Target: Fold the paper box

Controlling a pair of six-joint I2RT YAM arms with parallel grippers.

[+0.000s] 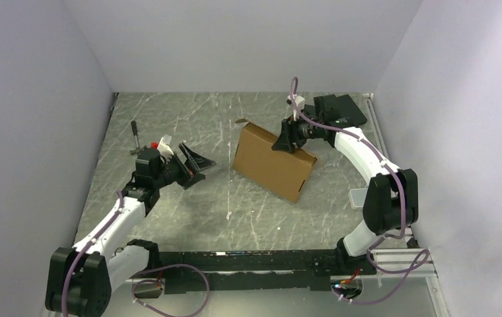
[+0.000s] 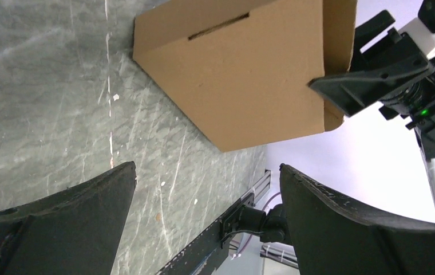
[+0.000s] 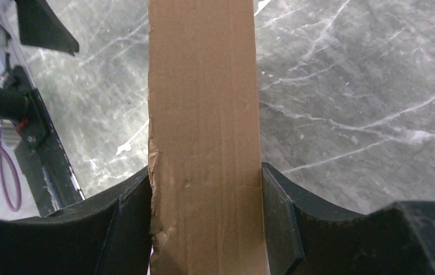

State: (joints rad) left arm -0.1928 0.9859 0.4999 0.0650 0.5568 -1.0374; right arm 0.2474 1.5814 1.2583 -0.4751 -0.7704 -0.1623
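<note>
Hovering low over the bench [image 1: 189, 218] on the near left, the left gripper [image 1: 199, 165] is standing wide open with nothing between its fingers, pointing toward the paper box [image 1: 271, 162] but well apart from it. Further in, around the middle of the bench, the box is being held up on edge as a shallow closed shape, turned at an angle, with its near right corner toward the arms. It is held high on its far side. The wrist view from the left is showing a thin slot in its broad brown face. At its far right edge the right gripper [image 1: 283, 142] is clamping the box across its thickness, one finger on each broad face, and the cardboard edge there is looking a little crushed. A small tab seems to be sticking out at the far left corner, though it is too small to be sure. Behind the right arm, black slabs [image 1: 341, 105] are lying at the far edge.

The folding appears to be nearly done, with the box being steadied for the last tuck. The next move is probably calling for the left gripper to close in on the free side and press it shut while the right one is holding firm.
</note>
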